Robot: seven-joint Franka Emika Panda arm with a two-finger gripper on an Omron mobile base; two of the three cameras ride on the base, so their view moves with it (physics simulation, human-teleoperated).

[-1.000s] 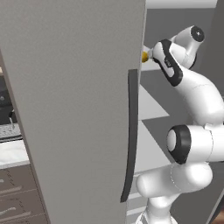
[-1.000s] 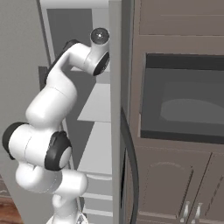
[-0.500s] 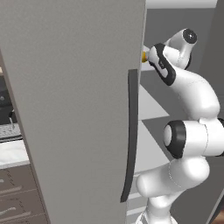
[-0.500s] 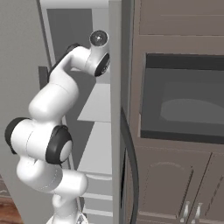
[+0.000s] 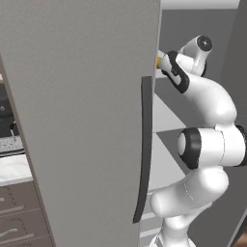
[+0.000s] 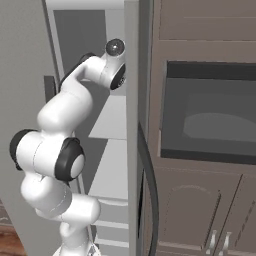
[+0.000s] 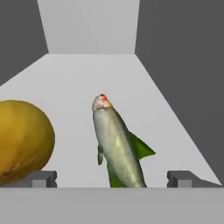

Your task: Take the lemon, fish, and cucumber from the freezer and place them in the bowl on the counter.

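Fingertips [image 7: 41, 178] of the gripper [image 7: 111, 179] stand spread wide and released, nothing between them touching either pad. Between and just ahead of them lies the fish [image 7: 118, 146], silvery with green fins and a reddish snout, pointing away along the pale shelf [image 7: 83, 83] of the freezer [image 5: 82, 120]. Just beside the left fingertip sits the lemon [image 7: 22, 140], large and yellow in the hand view, apart from the fish. In the left base view the arm reaches past the edge of the open grey door, beside the long dark handle [image 5: 143, 149], and a sliver of yellow shows at the door edge by the hand. The cucumber cannot be made out.
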